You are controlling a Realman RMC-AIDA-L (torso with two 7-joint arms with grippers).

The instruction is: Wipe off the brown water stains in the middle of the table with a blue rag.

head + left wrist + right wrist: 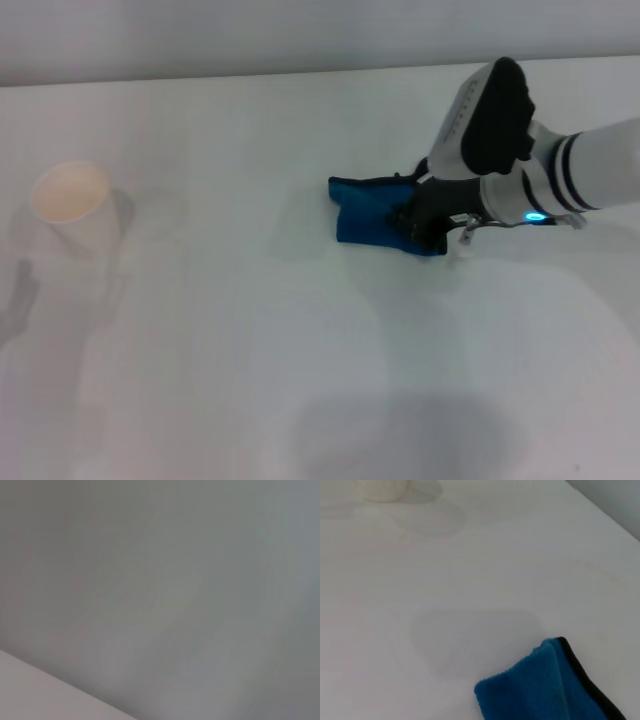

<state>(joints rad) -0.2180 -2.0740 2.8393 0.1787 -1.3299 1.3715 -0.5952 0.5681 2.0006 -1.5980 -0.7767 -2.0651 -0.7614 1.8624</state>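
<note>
A cream paper cup (72, 205) stood upright near the left edge of the white table (250, 380), at about nine o'clock from the middle, well apart from everything else. Its base showed again far off in the right wrist view (382, 489). Nothing lay between it and the work.

The blue rag (378, 213) lay a little right of the table's middle, at roughly two o'clock. It was bunched rather than flat, its long side running left to right, with a loose corner pointing toward nine o'clock and the cup. The black trim ran along its far edge, plain in the right wrist view (547, 685).

The right gripper (425, 222) sat on the rag's right end, its dark fingers closed on the cloth and pressing it to the table, the arm reaching in from three o'clock.

No brown stain showed in the head view. In the right wrist view only a very faint, pale patch (470, 635) lay on the table just beside the rag's free corner.

The left gripper was out of sight; its wrist view showed only a plain grey surface.
</note>
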